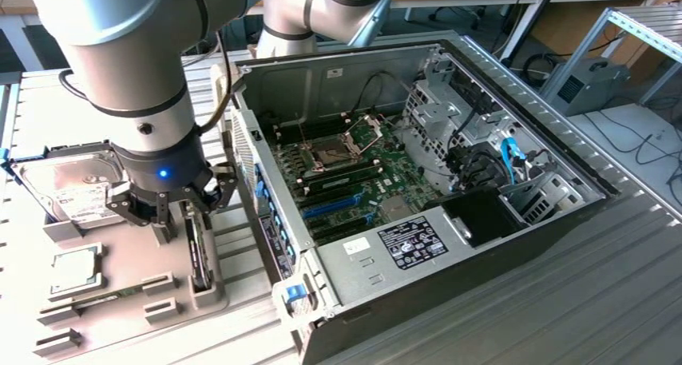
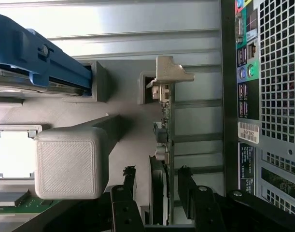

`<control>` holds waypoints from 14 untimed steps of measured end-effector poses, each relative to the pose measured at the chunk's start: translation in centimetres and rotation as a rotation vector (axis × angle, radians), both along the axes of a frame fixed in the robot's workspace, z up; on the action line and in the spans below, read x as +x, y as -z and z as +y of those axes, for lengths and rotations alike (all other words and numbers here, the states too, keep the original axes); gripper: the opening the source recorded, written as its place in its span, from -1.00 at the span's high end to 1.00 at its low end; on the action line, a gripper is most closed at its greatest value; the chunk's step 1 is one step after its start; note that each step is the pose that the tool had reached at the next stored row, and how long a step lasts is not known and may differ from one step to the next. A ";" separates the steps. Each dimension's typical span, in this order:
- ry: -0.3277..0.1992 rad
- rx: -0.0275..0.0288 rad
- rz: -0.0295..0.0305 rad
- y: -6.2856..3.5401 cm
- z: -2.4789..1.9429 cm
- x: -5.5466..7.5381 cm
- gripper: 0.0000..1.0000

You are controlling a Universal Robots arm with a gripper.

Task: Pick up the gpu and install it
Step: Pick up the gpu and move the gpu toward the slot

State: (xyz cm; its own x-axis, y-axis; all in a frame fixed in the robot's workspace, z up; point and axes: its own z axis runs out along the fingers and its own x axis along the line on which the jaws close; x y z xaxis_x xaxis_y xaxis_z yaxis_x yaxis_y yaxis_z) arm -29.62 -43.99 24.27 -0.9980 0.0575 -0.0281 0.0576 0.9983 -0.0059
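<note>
Silver-grey computer case [image 1: 426, 245] open on the exterior view's right. Pale grey holder tray [image 1: 139, 301] just beside. Black gripper [image 1: 176, 220] above tray, spread apart, clasping nothing, one finger either side of gpu [image 1: 198, 261] standing on edge in its slot.

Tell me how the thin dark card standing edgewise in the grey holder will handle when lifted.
The thin dark card with the silver metal end bracket is probably stiff: it stands straight on edge. Likely light, being so thin. Perhaps apt to tip once out of the grey holder; the gripper has its jaws open astride it.
</note>
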 end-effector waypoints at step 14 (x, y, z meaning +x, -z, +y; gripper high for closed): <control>0.000 0.0000 0.0000 0.39 0.00 0.0 0.20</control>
